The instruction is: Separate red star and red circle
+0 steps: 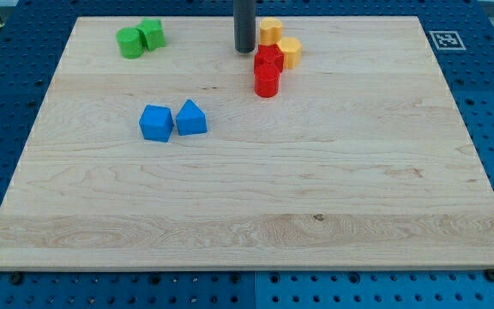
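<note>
item: wooden surface [247,215], carrying eight small blocks in four pairs.

task pair: red star [269,60] and red circle [267,82] are sitting touching each other toward twelve o'clock on the surface, the circle lying at six o'clock of the star.

neighbours: two yellow blocks, one [270,31] at twelve o'clock of the star and one [290,52] at about two o'clock of it, both crowding against the star. shapes too rounded to name.

others: a green pair [141,39] sitting well apart at ten o'clock of the surface; a blue pair [172,121] sitting well apart at eight o'clock of the red circle.

hand: none fitted, so nothing is opening, closing or holding. the dark rod is standing upright, and my tip [245,51] is resting just beside the red star at its nine o'clock, close to the upper yellow block too. contact with either cannot be told.

risks, as judged:
- a push toward three o'clock is likely carrying the star into the yellow blocks, jamming it or scattering them.
- the reds are touching, so friction may be dragging the circle along with the star, leaving the pair together.
- a push toward twelve o'clock is risking a block going off the far edge of the surface.
- an off-centre contact is likely spinning the star rather than shifting it.
</note>
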Tool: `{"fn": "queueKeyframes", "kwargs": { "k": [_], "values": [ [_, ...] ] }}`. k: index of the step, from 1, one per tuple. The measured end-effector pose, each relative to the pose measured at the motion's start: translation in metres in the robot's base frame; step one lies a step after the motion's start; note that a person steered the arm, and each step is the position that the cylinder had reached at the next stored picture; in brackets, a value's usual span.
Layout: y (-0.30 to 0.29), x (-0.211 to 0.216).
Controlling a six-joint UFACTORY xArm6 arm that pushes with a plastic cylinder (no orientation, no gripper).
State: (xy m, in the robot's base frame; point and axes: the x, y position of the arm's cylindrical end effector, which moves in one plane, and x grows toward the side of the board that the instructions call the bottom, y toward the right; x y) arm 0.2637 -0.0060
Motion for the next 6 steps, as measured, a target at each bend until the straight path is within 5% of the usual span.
{"fn": "queueKeyframes", "kwargs": {
  "k": [3,5,6],
  "values": [
    [0.008,0.083],
    [-0.004,0.027],
    [0.023,0.036]
  ]
}}
